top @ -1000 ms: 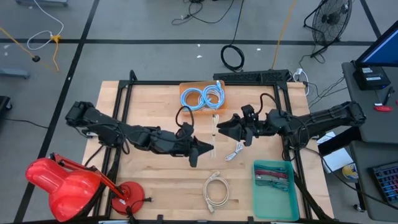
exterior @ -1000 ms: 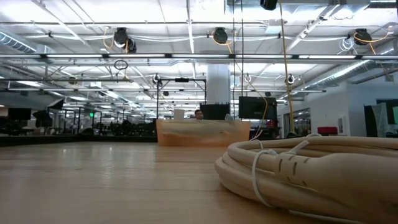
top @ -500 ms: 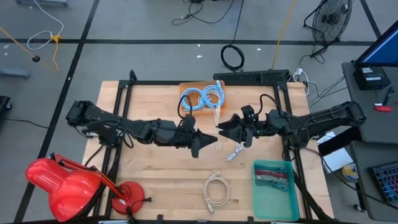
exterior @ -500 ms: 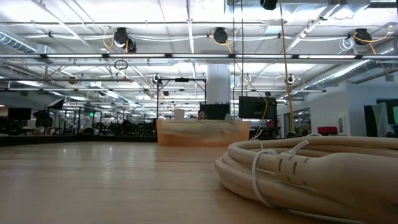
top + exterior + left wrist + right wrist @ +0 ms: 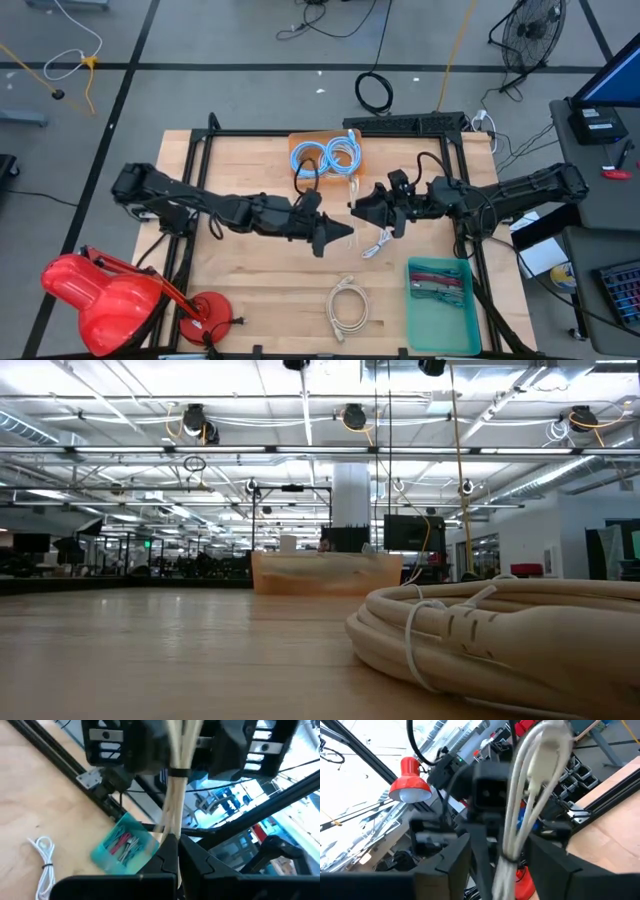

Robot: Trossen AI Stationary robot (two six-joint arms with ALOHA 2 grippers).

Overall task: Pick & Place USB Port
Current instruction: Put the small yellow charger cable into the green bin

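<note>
Over the middle of the wooden table [image 5: 250,270] the two arms are meeting nose to nose, and a bundled white USB cable [image 5: 174,795] is hanging between them. The left gripper [image 5: 345,229] is reaching in from the left with its fingers pressed together on the cable, the strands running straight up out of its tips in its own wrist view. The right gripper [image 5: 354,206] is facing it from the right, its jaws standing spread to either side of the looped cable in its wrist view; whether they are touching the cable I cannot tell. Behind the grippers, an orange tray [image 5: 298,140] holding blue coiled cables [image 5: 326,156] is sitting at the far edge. A second white cable [image 5: 378,243] is lying on the wood just beneath the right gripper, and a beige coiled cable [image 5: 347,305] is resting near the front edge, filling the lower right of the low view. A teal bin [image 5: 442,325] is sitting at the front right, a red lamp [image 5: 105,292] at the front left.
</note>
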